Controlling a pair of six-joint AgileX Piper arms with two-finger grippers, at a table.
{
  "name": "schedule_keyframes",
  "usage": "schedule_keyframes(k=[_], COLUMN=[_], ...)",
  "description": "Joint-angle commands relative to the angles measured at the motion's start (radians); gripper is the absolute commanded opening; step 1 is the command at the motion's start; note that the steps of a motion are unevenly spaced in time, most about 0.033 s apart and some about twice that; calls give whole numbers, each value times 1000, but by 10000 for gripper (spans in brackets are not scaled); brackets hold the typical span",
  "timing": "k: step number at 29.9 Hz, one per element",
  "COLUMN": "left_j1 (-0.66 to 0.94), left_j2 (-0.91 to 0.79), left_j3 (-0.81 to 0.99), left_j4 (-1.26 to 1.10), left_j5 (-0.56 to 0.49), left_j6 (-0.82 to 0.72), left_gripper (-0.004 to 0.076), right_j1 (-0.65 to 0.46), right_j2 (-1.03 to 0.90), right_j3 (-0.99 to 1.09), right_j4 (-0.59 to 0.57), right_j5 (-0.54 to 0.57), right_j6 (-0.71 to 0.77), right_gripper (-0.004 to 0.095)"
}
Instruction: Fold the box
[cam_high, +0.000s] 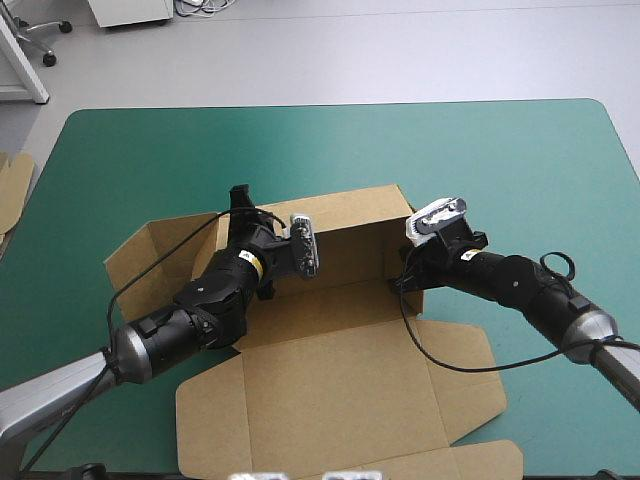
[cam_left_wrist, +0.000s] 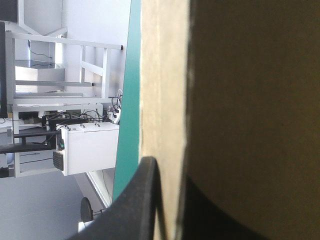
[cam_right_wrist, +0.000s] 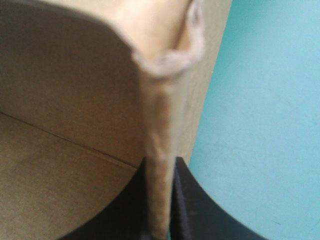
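Looking at a brown box (cam_high: 340, 370) mid-table on the teal-green cover (cam_high: 520, 160), back wall (cam_high: 350, 205) up, lid (cam_high: 330, 400) lying flat toward the near edge. Pinching the back wall near its left end with the left gripper (cam_high: 238, 200), clamping the right side wall (cam_right_wrist: 159, 125) with the right gripper (cam_high: 398, 283), board sandwiched between black fingers (cam_right_wrist: 195, 210) both times. Probably mid wall-raising. Best to keep the right pinch firm, open the left gripper and re-grip, and avoid twisting or dragging the sheet.
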Motion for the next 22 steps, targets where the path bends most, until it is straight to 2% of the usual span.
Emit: schedule_keyframes(k=[1,4,8,22], left_j1=[-37,-70,-103,-279], left_j2=[-14,-24,-30,-71], left_j3=[1,-1,-15,-160], left_j4=[-152,-152,-154,-141], left_j5=[-44,-15,39,211], left_j6=[-31,-31,-31,-31], left_gripper=[110,268,393,398], right_j1=[6,6,6,6], right_j2=[-22,-22,-22,-3], right_j3=[-28,-28,-28,-28], right_j4=[33,33,33,35], right_j5=[-15,-17,-17,-22], right_j6=[-24,-22,-20,-2], right_gripper=[-31,-31,-31,-31])
